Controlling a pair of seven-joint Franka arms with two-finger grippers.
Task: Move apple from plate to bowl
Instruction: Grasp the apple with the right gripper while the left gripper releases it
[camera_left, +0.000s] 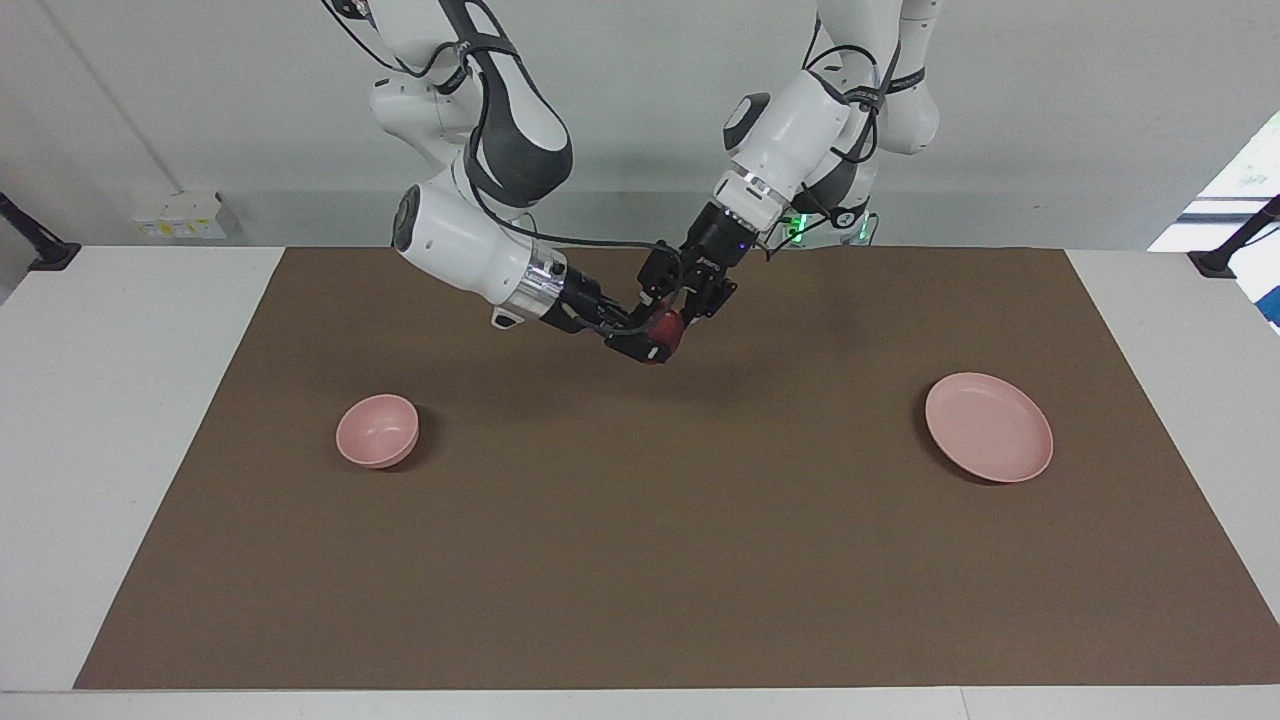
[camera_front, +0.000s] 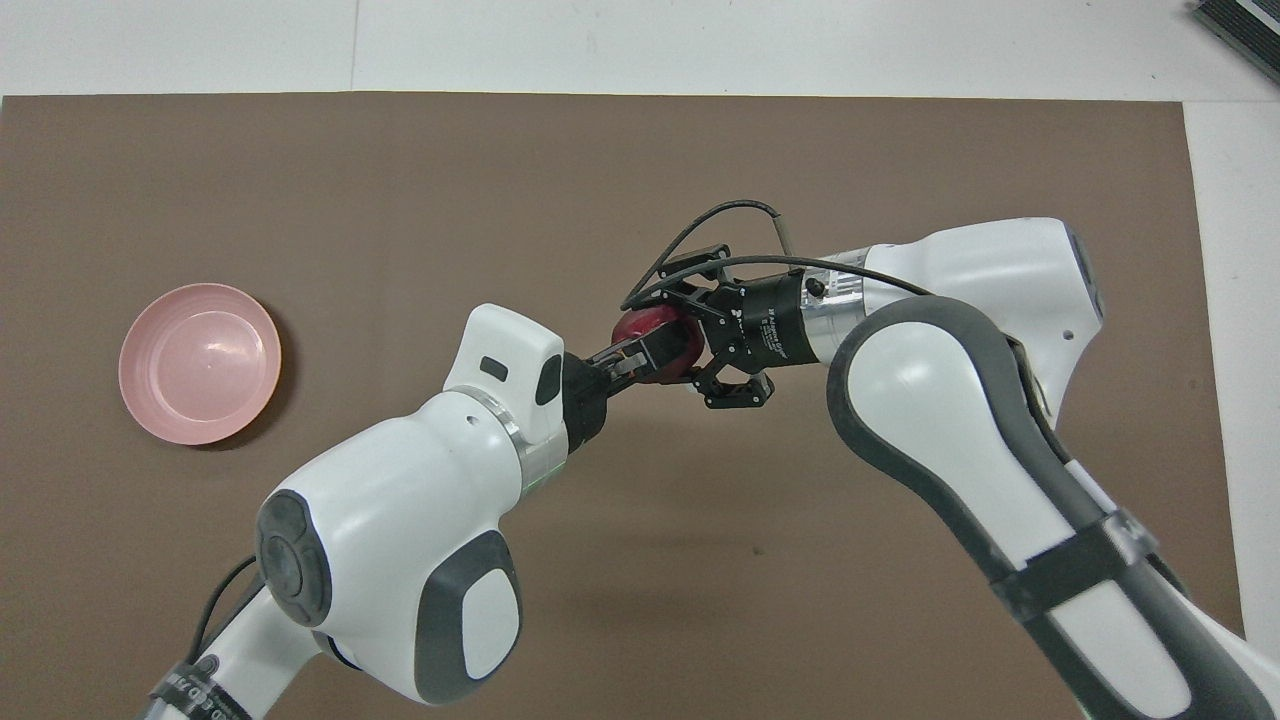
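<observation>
Overhead view: left tool (camera_front: 650, 357) and right tool (camera_front: 690, 335) both pinch the apple (camera_front: 655, 328) above the mat (camera_front: 400, 200).

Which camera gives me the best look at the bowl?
The facing view. There the bowl sits uncovered on the mat, rim and inside both visible, toward the right arm's end of the table. The overhead view shows nothing of it: the right arm covers that part.

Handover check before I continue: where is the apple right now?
Facing view: the apple is in the air over the middle of the mat, clamped by both the left gripper and the right gripper.
</observation>
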